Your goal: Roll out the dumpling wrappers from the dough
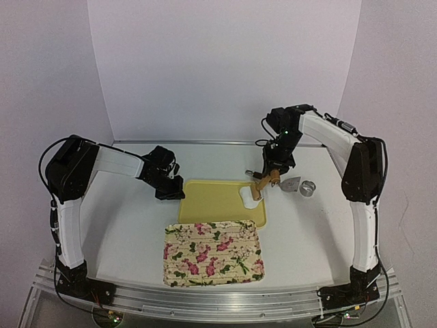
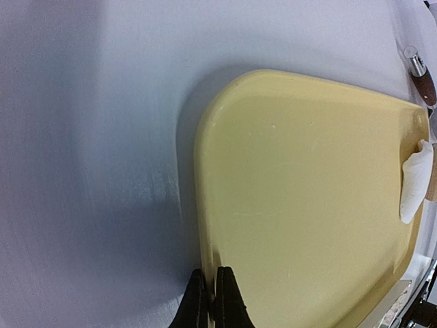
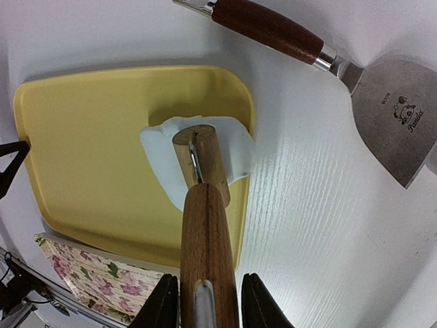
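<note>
A white piece of dough (image 3: 158, 154) lies flattened at the right edge of the yellow board (image 3: 89, 137), also seen as dough (image 1: 246, 197) on the board (image 1: 212, 198). A wooden roller (image 3: 205, 225) presses down on it, its small roller head on the dough. My right gripper (image 3: 208, 279) is shut on the roller's handle, tilted down over the board's right side (image 1: 272, 172). My left gripper (image 2: 211, 290) is shut on the board's left rim (image 2: 201, 205), at the board's far left corner (image 1: 176, 193). The dough (image 2: 415, 181) shows far across. No dumpling wrappers are in view.
A steel scraper (image 3: 392, 109) with a brown handle lies on the table right of the board, beside a metal ring cutter (image 1: 308, 188). A floral tray (image 1: 213, 251) sits just in front of the board. White walls close off the back and sides.
</note>
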`<state>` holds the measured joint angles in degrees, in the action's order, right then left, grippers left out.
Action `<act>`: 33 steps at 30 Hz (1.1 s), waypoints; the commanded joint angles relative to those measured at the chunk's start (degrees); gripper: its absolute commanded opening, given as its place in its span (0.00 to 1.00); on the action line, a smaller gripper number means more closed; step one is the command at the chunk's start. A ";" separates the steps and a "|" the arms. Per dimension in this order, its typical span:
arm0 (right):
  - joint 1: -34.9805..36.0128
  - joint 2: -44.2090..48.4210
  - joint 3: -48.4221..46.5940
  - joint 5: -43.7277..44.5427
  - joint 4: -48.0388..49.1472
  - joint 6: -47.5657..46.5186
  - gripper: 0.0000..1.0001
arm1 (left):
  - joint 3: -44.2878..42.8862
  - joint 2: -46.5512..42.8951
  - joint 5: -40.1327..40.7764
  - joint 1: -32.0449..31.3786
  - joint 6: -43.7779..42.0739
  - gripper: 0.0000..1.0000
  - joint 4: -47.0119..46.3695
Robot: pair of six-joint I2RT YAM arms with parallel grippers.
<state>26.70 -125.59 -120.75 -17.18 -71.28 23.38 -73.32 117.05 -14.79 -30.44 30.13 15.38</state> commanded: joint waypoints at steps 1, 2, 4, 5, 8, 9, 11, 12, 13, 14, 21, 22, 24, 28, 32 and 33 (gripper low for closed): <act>0.29 -1.90 -0.14 2.24 -2.83 -0.05 0.00 | 2.45 0.81 2.66 0.55 0.28 0.00 5.41; 0.29 -2.21 -0.10 2.06 -2.77 -0.14 0.00 | 2.40 0.84 2.64 0.54 0.28 0.00 5.42; 0.32 -2.92 -0.20 1.69 -2.49 -0.43 0.00 | 2.30 0.96 2.57 0.52 0.26 0.00 5.53; 0.35 -3.46 -0.46 1.53 -2.38 -0.46 0.00 | 2.29 1.00 2.57 0.55 0.20 0.00 5.54; 0.31 -5.35 -1.63 2.27 -2.38 -0.08 0.00 | 2.29 0.98 2.57 0.48 0.11 0.00 5.60; 0.31 -6.19 -1.84 2.52 -2.47 0.28 0.00 | 2.25 0.89 2.58 0.50 0.10 0.00 5.64; 0.29 -6.85 -1.97 2.72 -2.54 0.66 0.00 | 2.21 0.79 2.65 0.55 0.12 0.00 5.80; 0.30 -6.68 -1.98 2.42 -2.47 0.76 0.00 | 2.17 0.69 2.69 0.55 0.17 0.00 5.88; 0.29 -6.22 -2.28 2.17 -2.46 0.92 0.00 | 2.20 0.56 2.79 0.53 0.19 0.00 5.96; 0.30 -5.65 -2.93 1.74 -2.51 1.04 0.00 | 2.20 0.42 2.83 0.55 0.19 0.00 5.98; 0.24 0.18 -8.40 -6.53 -3.55 2.13 0.00 | 1.72 0.63 1.98 0.55 -1.54 0.00 5.64; 0.28 1.02 -8.54 -7.33 -3.89 2.24 0.00 | 1.76 0.63 1.77 0.55 -2.06 0.00 5.37; 0.16 2.24 -8.37 -8.78 -4.82 2.20 0.00 | 1.47 0.72 1.47 0.55 -3.07 0.00 5.04; 0.13 4.22 -5.81 -11.35 -5.54 1.66 0.00 | -0.10 1.32 0.84 0.55 -5.20 0.00 5.18; 0.12 4.41 -2.81 -11.03 -5.43 0.55 0.00 | -1.35 2.04 0.71 0.55 -6.11 0.00 5.83; 0.12 4.27 -2.57 -11.38 -5.21 0.30 0.00 | -1.41 2.12 0.67 0.55 -6.13 0.00 5.89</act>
<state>26.70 -124.39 -124.64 -26.21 -75.19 24.86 -73.89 117.18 -15.06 -30.42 26.80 16.02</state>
